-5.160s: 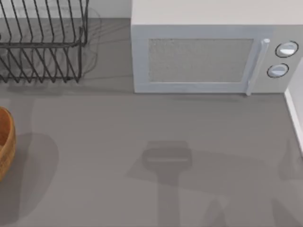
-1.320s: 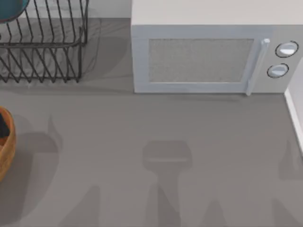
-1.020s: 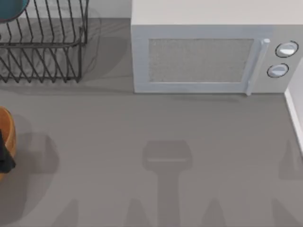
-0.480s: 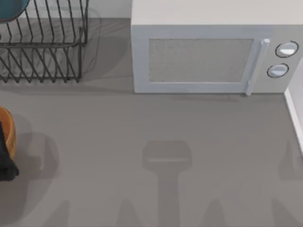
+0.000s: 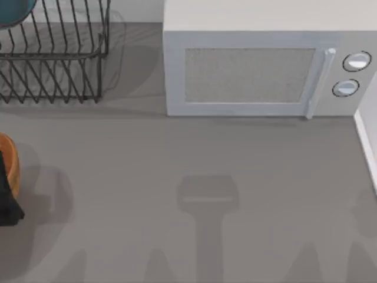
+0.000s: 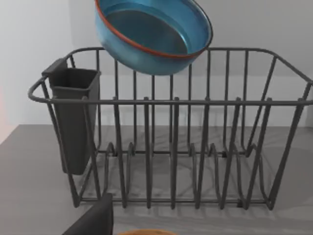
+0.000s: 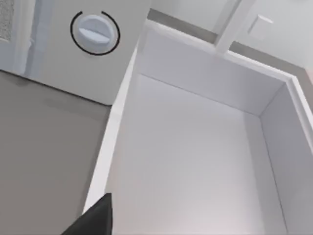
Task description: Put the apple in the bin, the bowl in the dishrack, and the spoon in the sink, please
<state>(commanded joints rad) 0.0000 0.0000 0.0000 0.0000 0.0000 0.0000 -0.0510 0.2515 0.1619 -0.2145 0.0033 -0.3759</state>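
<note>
Bowl [image 6: 152, 35] now rests on the dishrack [image 6: 171, 147] rim; we judge that step done. Left claw [image 5: 7, 197] has withdrawn beside the rack; its opening we cannot tell.

The surface [image 5: 177, 171] is plain grey with soft shadows lying on it. At its back stands a pale grey microwave [image 5: 259, 71] with a speckled door window, a vertical handle [image 5: 318, 82] and two round knobs [image 5: 351, 73] at the right. Behind it there is a light wall [image 6: 274, 24]. At the right edge of the surface a white basin [image 7: 195, 161] with straight walls is set in.
</note>
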